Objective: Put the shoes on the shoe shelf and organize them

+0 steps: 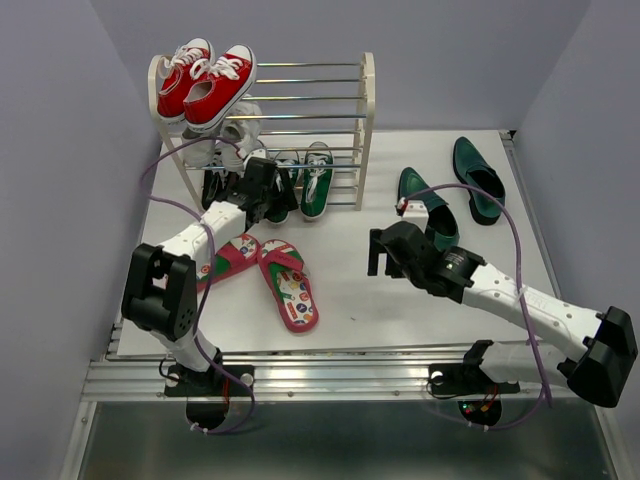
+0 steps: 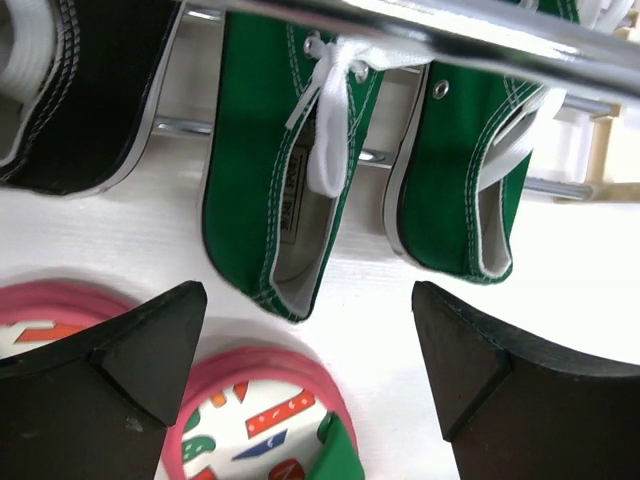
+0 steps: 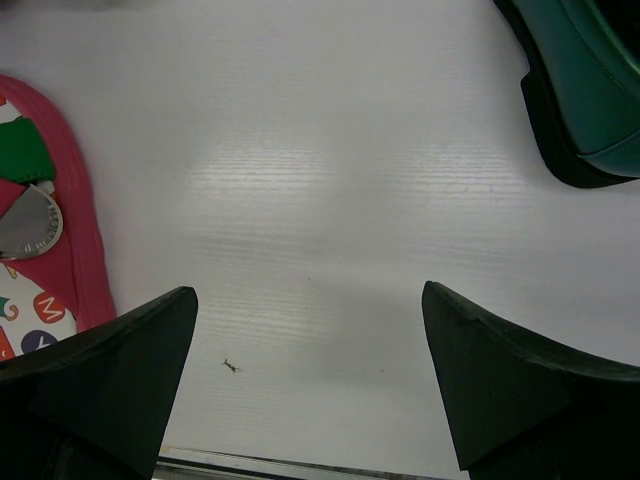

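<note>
The shoe shelf (image 1: pixel 366 110) stands at the back left. Two green sneakers (image 1: pixel 317 180) sit side by side on its bottom tier, heels toward me; they also show in the left wrist view (image 2: pixel 268 190). My left gripper (image 1: pixel 272 203) is open and empty just in front of their heels (image 2: pixel 310 340). Two pink-red flip-flops (image 1: pixel 290 285) lie on the table before the shelf, one under the left gripper (image 2: pixel 250 415). Two dark green loafers (image 1: pixel 428 208) lie at the right. My right gripper (image 1: pixel 384 262) is open and empty over bare table (image 3: pixel 310 350), between a flip-flop (image 3: pixel 40 250) and a loafer (image 3: pixel 585 90).
Red sneakers (image 1: pixel 205 85) rest on the shelf's top tier, white sneakers (image 1: pixel 232 135) on the middle tier, black sneakers (image 1: pixel 215 183) on the bottom tier left of the green pair. A shelf rod (image 2: pixel 450 25) crosses above the green sneakers. Grey walls close in both sides.
</note>
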Motion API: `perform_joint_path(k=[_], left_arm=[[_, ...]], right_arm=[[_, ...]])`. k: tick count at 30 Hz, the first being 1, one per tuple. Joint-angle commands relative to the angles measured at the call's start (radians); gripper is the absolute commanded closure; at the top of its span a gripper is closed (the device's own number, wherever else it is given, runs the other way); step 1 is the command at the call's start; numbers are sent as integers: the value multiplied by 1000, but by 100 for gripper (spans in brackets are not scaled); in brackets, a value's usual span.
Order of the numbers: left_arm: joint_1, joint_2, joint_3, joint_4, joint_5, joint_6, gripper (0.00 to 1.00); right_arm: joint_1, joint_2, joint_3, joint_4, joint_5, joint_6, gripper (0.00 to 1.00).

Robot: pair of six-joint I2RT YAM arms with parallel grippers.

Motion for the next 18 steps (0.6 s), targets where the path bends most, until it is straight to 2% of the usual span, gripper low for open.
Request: perform_joint_path(k=[1, 7, 10, 18], left_arm=[[2, -102, 35, -79, -25, -39, 1], [1, -256, -45, -181, -32, -107, 1], [1, -396, -102, -230, -56, -151, 1], [1, -681, -211, -512, -110, -262, 1]], right_arm=[[3, -42, 8, -44, -2, 32, 0], [3, -74, 2, -97, -49, 55, 0], [3, -107, -36, -84, -97, 54, 0], [22, -124, -101, 6, -247, 8, 0]])
